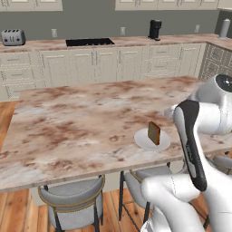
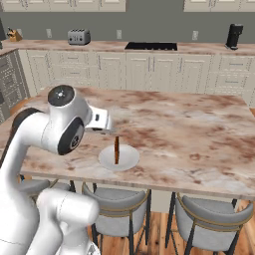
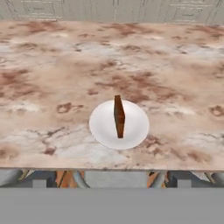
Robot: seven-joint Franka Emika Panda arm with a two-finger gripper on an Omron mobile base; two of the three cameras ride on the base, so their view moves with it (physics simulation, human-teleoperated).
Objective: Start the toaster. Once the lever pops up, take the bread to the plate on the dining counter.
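Note:
The bread [image 3: 119, 116] stands upright on its edge on the small white plate [image 3: 135, 124], near the front edge of the dining counter [image 3: 52, 87]. In the base views the bread [image 1: 154, 133] [image 2: 116, 149] rests on the plate [image 1: 144, 140] [image 2: 127, 160] with nothing holding it. My gripper [image 2: 110, 129] hangs well above the slice and on my side of it, open and apart from it. The toaster [image 1: 12, 37] [image 2: 78, 37] sits far off on the back worktop.
Grey stools [image 1: 72, 199] [image 2: 209, 219] are tucked under the dining counter's [image 1: 81, 122] near edge. On the back worktop are a black cooktop [image 1: 89, 42] and a dark coffee machine [image 1: 155, 29]. My own arm [image 1: 190, 140] rises close beside the plate.

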